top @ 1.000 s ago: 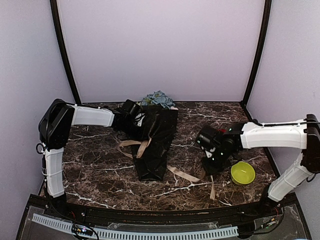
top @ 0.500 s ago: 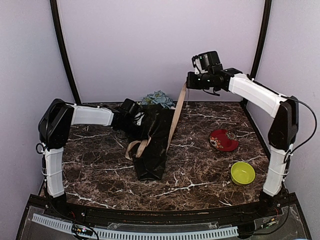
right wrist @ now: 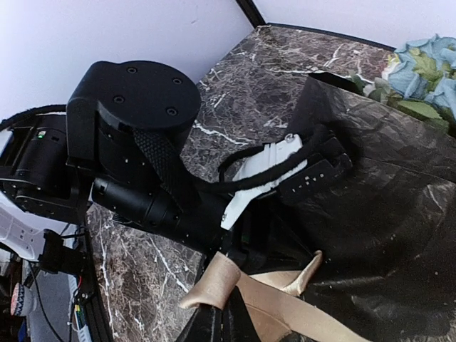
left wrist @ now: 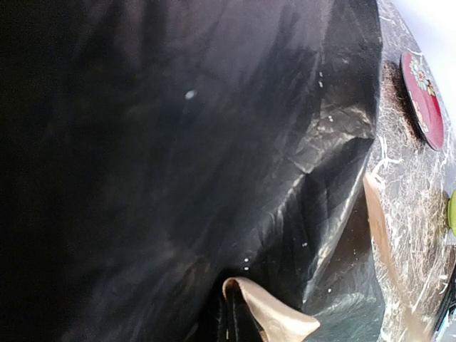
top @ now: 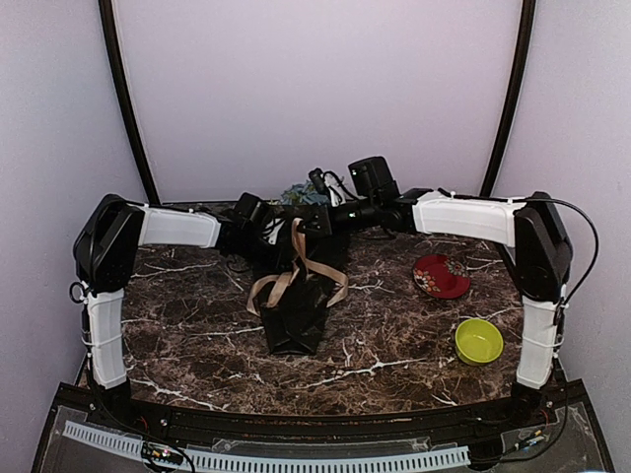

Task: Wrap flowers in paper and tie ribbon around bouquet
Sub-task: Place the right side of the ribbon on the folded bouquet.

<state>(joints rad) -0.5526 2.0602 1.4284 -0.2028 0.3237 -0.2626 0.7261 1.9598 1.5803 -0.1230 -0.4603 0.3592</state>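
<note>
Two arms meet over the wrapped bunch on the tabletop. The left gripper pinches the upper left edge of the paper in tightly closed jaws. The flowers show at the paper's far end. The ribbon loops across the paper and rises to the right gripper, whose jaws clamp it. Further right sit a red plate and a green bowl.

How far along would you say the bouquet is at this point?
Done: the paper is wrapped around the flowers. In hand: the right gripper holds the ribbon crossed over the waist; the left gripper, shut, rests on the paper. Left: knot and bow not tied.
</note>
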